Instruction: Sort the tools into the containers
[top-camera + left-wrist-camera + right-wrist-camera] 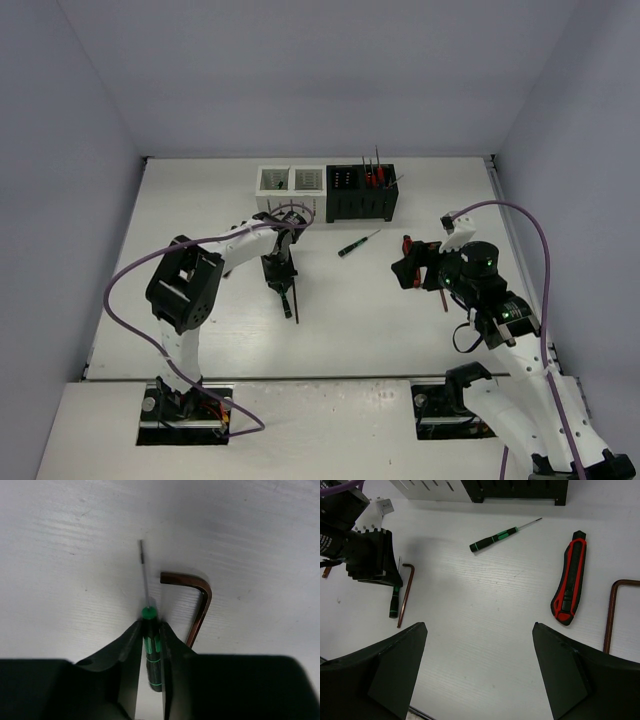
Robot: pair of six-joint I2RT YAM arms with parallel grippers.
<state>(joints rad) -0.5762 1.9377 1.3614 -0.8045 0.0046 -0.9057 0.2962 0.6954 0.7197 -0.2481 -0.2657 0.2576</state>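
My left gripper (150, 632) is shut on the black and green handle of a thin screwdriver (146, 587), low over the table; from above it sits left of centre (279, 278). A brown L-shaped hex key (201, 602) lies just right of it. My right gripper (479, 626) is open and empty above bare table. A second green screwdriver (496, 537) lies ahead of it, a red and black knife-like tool (569, 580) to its right, and another hex key (610, 615) at the far right. The white container (290, 184) and the black container (362, 195), which holds red screwdrivers, stand at the back.
Purple cables (120, 275) loop beside both arms. The enclosure walls (90, 200) close in the table on the left, back and right. The left arm's elbow (185, 285) stands left of its gripper.
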